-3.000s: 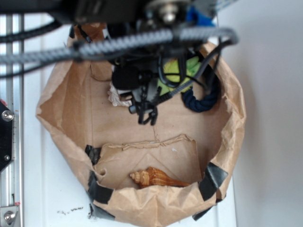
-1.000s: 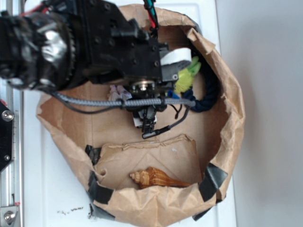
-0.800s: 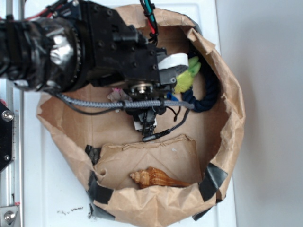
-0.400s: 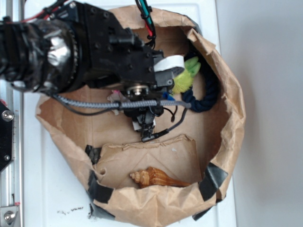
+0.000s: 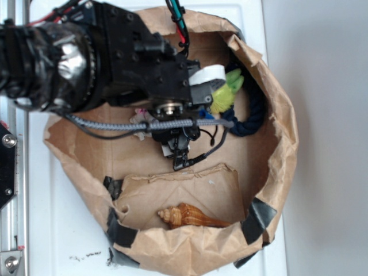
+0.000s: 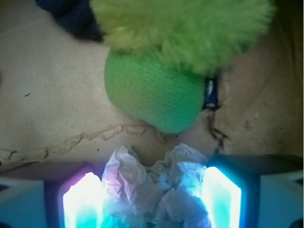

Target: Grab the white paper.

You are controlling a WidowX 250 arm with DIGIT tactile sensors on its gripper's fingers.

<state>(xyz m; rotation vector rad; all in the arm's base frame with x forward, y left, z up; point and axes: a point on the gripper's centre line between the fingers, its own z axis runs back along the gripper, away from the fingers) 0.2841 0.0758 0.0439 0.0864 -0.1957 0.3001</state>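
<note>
Paper (image 6: 152, 190) sits crumpled between the two glowing fingers (image 6: 83, 202) of the gripper (image 6: 152, 202), which flank it closely; a green toy (image 6: 156, 90) lies just beyond, inside the bag (image 5: 276, 172).

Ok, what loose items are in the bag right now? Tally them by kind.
Crumpled white paper: 1, between the gripper fingers
Green fuzzy toy: 1
Dark blue rope: 1
Seashell: 1
Total: 4 in the brown paper bag; the arm may hide others.
</note>
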